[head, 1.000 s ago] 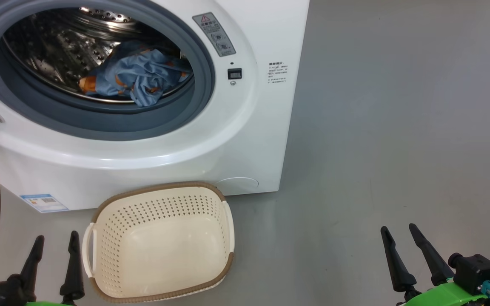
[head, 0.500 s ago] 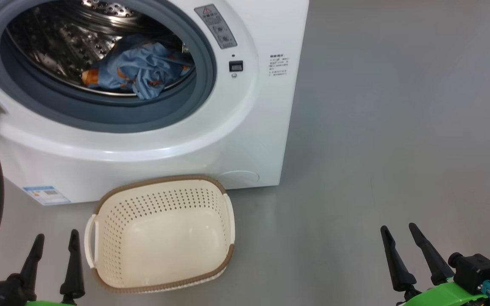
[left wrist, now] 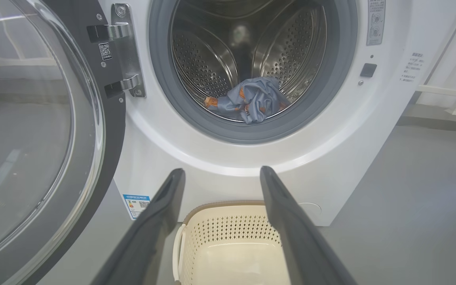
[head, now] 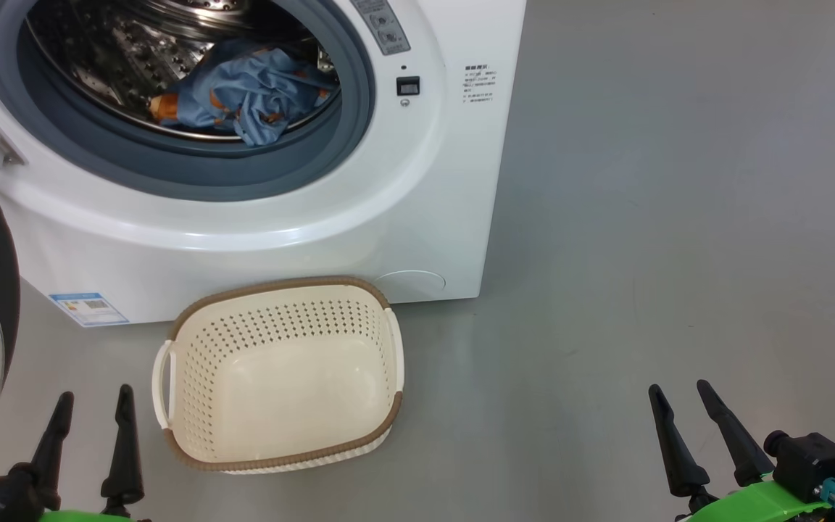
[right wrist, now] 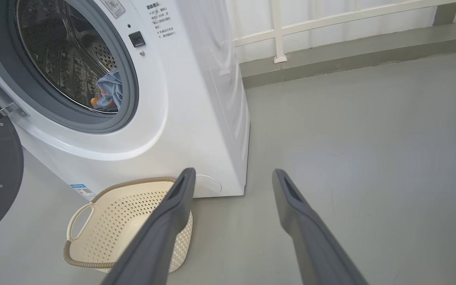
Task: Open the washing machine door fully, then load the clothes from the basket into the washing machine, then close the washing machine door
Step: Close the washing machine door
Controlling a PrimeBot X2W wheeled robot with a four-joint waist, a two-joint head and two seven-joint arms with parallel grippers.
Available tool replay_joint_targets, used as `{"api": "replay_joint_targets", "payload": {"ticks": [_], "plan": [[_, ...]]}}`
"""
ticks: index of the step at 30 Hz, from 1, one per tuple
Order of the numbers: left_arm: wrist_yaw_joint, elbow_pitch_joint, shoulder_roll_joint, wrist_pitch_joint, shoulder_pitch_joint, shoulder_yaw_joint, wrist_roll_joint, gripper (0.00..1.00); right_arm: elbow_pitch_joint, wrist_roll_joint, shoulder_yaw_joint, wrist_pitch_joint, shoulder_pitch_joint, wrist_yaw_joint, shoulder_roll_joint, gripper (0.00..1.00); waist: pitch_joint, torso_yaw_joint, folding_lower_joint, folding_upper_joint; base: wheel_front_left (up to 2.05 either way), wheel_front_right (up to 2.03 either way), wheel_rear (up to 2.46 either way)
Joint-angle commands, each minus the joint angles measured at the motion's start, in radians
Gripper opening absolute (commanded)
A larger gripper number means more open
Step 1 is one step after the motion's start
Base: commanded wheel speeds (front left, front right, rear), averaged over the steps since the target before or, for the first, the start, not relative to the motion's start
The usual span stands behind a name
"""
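Evidently, the door (left wrist: 34,138) hung wide open at the left edge; it looked rigid, heavy and slick, best pushed on its black rim (left wrist: 107,158). The clothes (left wrist: 251,101) lay in the drum (left wrist: 212,59), upper centre. The left gripper (head: 96,395) and right gripper (head: 677,389) stood apart, empty.

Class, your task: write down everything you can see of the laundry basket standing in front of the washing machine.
The basket is a small cream-white tub, plastic by its look, a rounded rectangle with rows of small holes in its walls and a smooth bottom. A brown woven-look rim edges its top, with a pale loop handle at either end. It stands upright and empty on the grey floor, close before the washing machine; whether the two touch is unclear.
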Motion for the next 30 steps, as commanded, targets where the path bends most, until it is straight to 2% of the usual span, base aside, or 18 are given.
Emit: {"api": "replay_joint_targets", "payload": {"ticks": [1,9,14,23,30], "plan": [[0.000,-0.028,0.019,-0.004,-0.004,0.034,0.000,1.00,-0.025,0.002,0.017,-0.005,-0.007,0.002,-0.009,1.00,0.000,0.002,0.0000,0.0000,0.00,0.00,0.00],[0.000,-0.031,0.012,-0.004,0.000,0.037,-0.003,1.00,-0.023,0.001,0.021,-0.005,-0.007,0.002,-0.009,1.00,-0.004,0.015,0.0000,0.0000,0.00,0.00,0.00],[0.000,-0.029,-0.002,-0.004,0.000,0.049,-0.012,1.00,-0.032,-0.002,0.033,-0.005,-0.011,0.002,-0.014,1.00,-0.008,0.054,0.0000,0.0000,0.00,0.00,0.00],[0.000,-0.028,-0.030,-0.004,0.012,0.074,-0.012,1.00,-0.018,-0.002,0.087,-0.005,-0.044,0.002,-0.036,1.00,-0.021,0.166,0.0000,0.0000,0.00,0.00,0.00],[0.000,-0.018,-0.051,-0.004,0.032,0.092,-0.005,1.00,0.011,0.013,0.136,-0.005,-0.074,0.002,-0.062,1.00,-0.045,0.299,0.0000,0.0000,0.00,0.00,0.00]]}}
